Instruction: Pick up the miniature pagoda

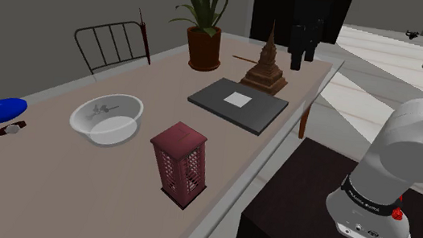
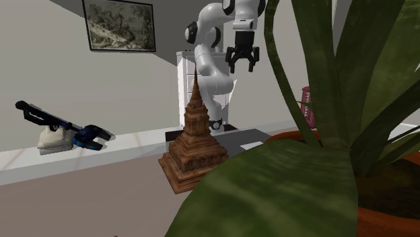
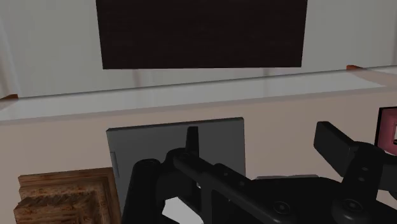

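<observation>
The brown pagoda [image 1: 266, 63] is standing upright at the far end of the worktop [image 1: 74, 180], between a potted plant [image 1: 204, 32] and the worktop's edge, just behind a flat grey slab [image 1: 237, 103]. The claw [image 2: 243, 66] is hovering above it and off to one side of the spire — fingers spread, gripping nothing. By my reading the approach is the step in hand, with the grasp not yet begun. The next move is calling for the claw to line up over the tower, descend around its slim upper tiers and close there, since the stepped base is looking too broad. No writing is showing on the slab — its white square is blank.
</observation>
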{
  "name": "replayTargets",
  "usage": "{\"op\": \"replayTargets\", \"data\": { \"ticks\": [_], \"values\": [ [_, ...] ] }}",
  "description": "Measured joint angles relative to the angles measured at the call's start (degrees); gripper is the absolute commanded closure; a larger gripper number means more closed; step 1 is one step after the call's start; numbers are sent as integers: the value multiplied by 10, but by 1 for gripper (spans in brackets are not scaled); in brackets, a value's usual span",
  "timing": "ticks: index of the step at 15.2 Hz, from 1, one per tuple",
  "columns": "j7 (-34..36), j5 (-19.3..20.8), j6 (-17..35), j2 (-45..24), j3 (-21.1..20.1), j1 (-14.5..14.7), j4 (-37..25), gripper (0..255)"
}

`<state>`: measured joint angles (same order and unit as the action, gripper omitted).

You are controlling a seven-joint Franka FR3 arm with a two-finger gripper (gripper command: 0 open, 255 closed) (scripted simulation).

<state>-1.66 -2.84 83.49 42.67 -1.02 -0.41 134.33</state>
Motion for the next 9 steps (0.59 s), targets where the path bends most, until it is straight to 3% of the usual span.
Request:
{"op": "replayTargets", "data": {
  "ticks": [3, 9],
  "values": [
    [-10, 11, 23, -9, 8, -5, 3, 0],
    [-49, 57, 130, -47, 43, -29, 14, 0]
  ]
}}
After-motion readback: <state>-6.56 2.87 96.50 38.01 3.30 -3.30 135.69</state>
